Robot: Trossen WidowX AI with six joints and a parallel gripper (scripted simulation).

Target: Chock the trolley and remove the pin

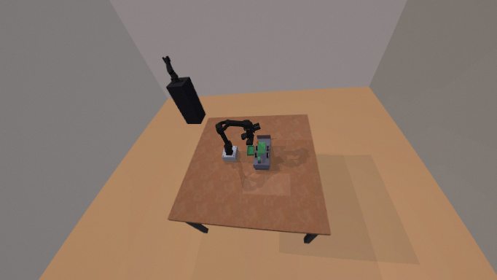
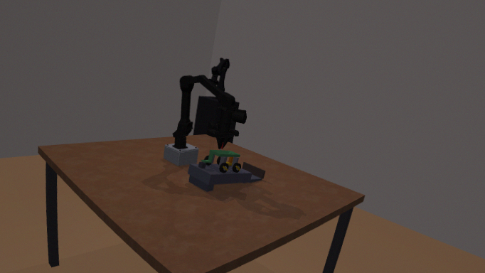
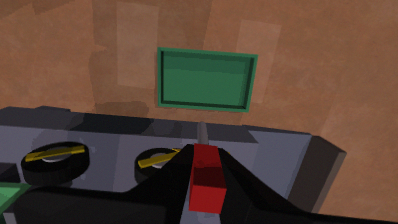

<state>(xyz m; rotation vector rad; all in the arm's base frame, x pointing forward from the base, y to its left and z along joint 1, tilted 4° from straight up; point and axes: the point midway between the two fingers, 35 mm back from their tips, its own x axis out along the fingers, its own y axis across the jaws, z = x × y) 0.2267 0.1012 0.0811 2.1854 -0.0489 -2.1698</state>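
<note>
My gripper [image 3: 203, 152] [image 1: 249, 141] [image 2: 222, 143] is shut on the stop pin [image 3: 206, 181], gripping its red head; the grey shaft points down. It hangs above the edge of the grey ramp [image 3: 280, 150] [image 1: 262, 165] [image 2: 213, 176], close to the green tray [image 3: 205, 80] [image 1: 251, 150] on the table beside the ramp. The green-topped trolley [image 1: 261, 147] [image 2: 225, 153] stands on the ramp; two of its black wheels [image 3: 56, 162] [image 3: 155, 164] show in the wrist view. A yellow-orange chock [image 2: 230, 161] sits by the wheels; whether it touches one is too small to tell.
The arm's grey base block [image 1: 229, 154] [image 2: 180, 155] stands on the table left of the tray. A dark lip [image 2: 254, 170] closes the ramp's low end. A black tower [image 1: 186, 100] stands off the table at the back left.
</note>
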